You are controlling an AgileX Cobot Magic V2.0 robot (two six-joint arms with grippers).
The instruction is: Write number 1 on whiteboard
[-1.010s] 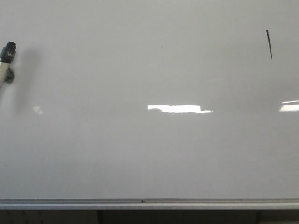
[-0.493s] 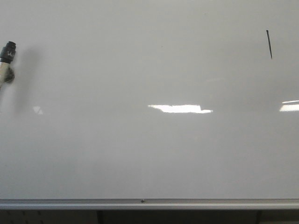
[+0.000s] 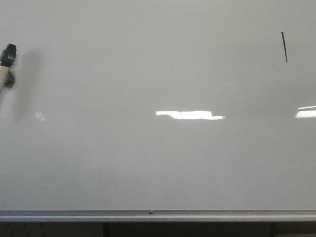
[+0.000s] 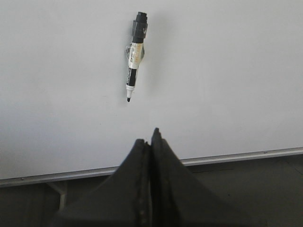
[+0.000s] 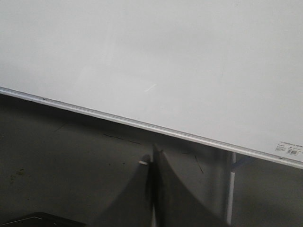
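Note:
The whiteboard (image 3: 158,163) fills the front view, with its silver rail (image 3: 158,215) along the lower edge. The number 1 (image 3: 284,47), a short slanted black stroke, is at the board's upper right. A marker (image 3: 7,66) with a black cap is stuck on the board at the far left; in the left wrist view the marker (image 4: 135,59) hangs with its tip down. My left gripper (image 4: 149,139) is shut and empty, below the marker and apart from it. My right gripper (image 5: 152,153) is shut and empty, low, below the board's rail (image 5: 142,124).
Bright light reflections (image 3: 190,115) lie across the board's middle and right edge. Below the rail is a dark floor (image 5: 71,161) and a metal leg of the board's stand (image 5: 230,189). A small label (image 5: 289,149) sits at the board's lower corner.

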